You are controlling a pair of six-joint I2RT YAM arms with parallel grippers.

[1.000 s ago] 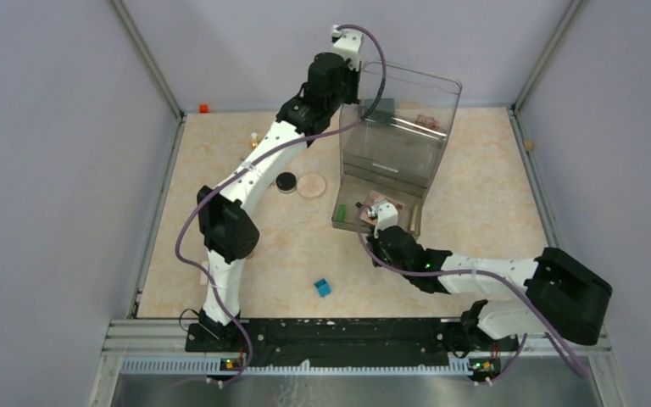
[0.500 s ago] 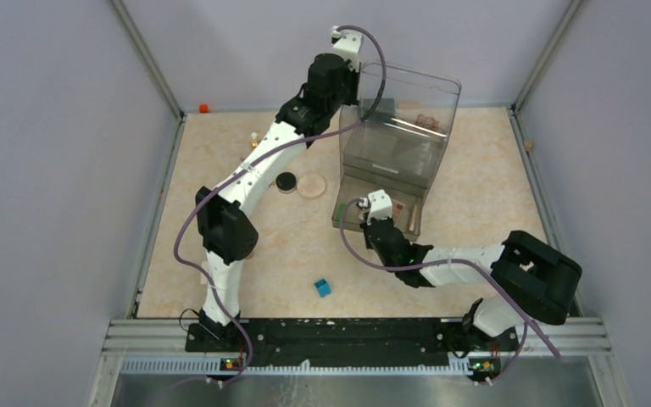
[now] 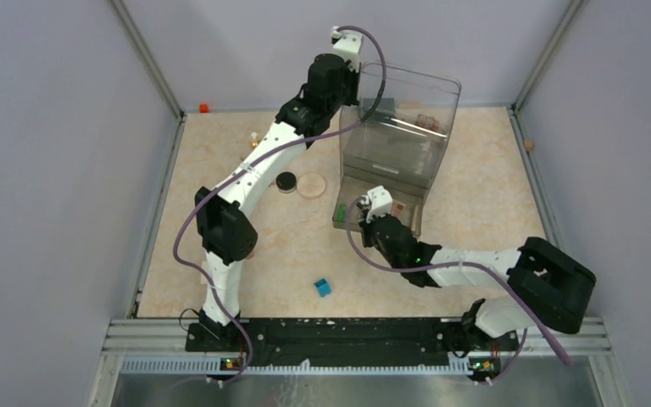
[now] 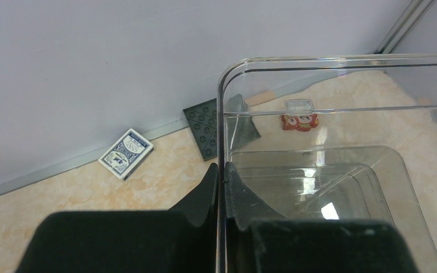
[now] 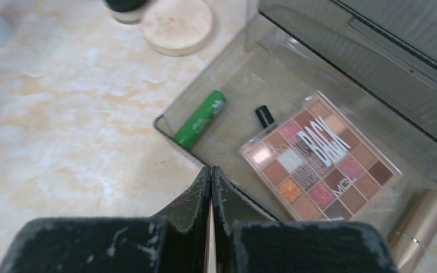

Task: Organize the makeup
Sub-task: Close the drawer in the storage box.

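Up top, the compact (image 3: 286, 181) and disc (image 3: 311, 185) sit loose on the surface (image 3: 492, 195), just left of the organiser (image 3: 407, 127), not yet filed.

At the left wrist, the left fingers (image 4: 205, 193) are clamped on the organiser's clear wall. One tug and I reckon the box tips and spills.

At the right wrist, the right fingers (image 5: 196, 199) are pressed together and empty above the tray (image 5: 244, 79). The flat pink-and-brown palette (image 5: 320, 159), green tube (image 5: 200, 118) and tan tube (image 5: 421, 227) lie inside. Dip lower and I'd snag the rim.
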